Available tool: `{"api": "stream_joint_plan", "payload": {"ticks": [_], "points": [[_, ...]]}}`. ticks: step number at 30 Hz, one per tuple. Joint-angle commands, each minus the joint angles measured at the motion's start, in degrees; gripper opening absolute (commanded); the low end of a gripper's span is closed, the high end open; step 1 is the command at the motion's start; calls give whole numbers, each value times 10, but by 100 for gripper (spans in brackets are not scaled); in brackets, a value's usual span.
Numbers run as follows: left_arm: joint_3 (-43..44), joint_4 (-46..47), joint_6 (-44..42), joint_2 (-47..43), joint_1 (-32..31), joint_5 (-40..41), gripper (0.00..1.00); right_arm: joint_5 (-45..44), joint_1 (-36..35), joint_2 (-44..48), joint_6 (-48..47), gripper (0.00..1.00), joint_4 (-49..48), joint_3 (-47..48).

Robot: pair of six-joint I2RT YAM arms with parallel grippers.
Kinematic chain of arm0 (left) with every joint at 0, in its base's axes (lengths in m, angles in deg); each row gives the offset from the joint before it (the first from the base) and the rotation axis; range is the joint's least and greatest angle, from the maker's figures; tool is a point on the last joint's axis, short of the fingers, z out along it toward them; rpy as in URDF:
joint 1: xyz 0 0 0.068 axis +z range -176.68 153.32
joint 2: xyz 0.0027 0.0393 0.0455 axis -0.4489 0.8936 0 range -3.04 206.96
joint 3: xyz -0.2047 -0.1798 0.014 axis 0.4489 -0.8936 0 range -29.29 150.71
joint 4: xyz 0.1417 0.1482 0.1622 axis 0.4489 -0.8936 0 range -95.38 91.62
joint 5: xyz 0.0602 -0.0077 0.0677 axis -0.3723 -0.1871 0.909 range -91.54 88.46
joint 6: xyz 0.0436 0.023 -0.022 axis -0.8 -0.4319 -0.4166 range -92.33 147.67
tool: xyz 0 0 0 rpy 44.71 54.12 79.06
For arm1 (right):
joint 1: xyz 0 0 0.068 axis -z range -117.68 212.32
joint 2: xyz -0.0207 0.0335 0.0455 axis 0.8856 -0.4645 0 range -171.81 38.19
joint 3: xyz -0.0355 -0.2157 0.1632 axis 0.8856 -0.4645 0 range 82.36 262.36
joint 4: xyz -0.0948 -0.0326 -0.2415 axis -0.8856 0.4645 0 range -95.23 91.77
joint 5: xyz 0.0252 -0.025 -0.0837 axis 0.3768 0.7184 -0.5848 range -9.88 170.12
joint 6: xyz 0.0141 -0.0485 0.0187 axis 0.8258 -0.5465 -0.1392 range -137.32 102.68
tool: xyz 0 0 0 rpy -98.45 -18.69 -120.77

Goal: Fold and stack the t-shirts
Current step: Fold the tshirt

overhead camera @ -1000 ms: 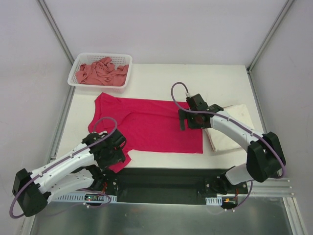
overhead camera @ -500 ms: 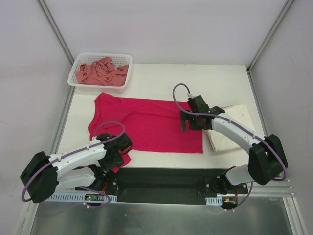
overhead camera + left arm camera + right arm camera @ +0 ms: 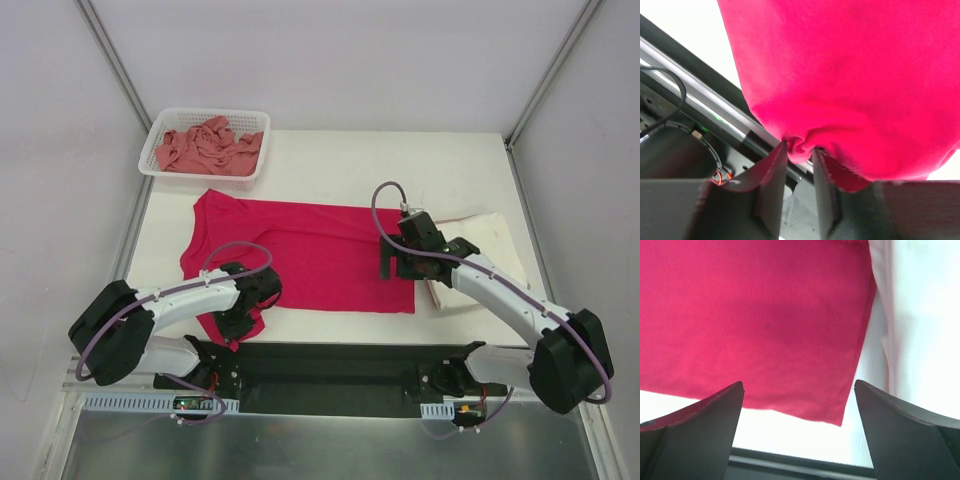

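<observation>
The magenta-red t-shirt [image 3: 300, 250] lies spread flat on the white table. My left gripper [image 3: 247, 315] is shut on its near left sleeve at the table's front edge; the left wrist view shows a fold of the red cloth [image 3: 800, 145] pinched between my fingers [image 3: 772, 170]. My right gripper [image 3: 395, 268] is open and hovers over the shirt's near right corner [image 3: 840, 415]. The cream-white t-shirt [image 3: 480, 250] lies folded at the right, its pinkish edge showing in the right wrist view [image 3: 885, 340]. The salmon-pink t-shirt [image 3: 208, 145] lies crumpled in the basket.
A white mesh basket [image 3: 160, 128] stands at the table's back left corner. A dark rail [image 3: 340, 365] with the arm bases runs along the table's near edge. Metal frame posts rise at the back corners.
My left gripper has come down and closed on the red sleeve. My right gripper has moved right and nearer, over the shirt's near right corner.
</observation>
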Motion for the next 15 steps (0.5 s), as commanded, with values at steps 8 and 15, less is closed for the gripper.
{"api": "stream_joint_plan", "payload": {"ticks": [8,15], "points": [[-10,45,-20,-57,23,78,0,-31,-89,124,69,97,79,-52],[-2,40,-93,-124,23,38,0,-56,-110,100,189,97,75,-112]]}}
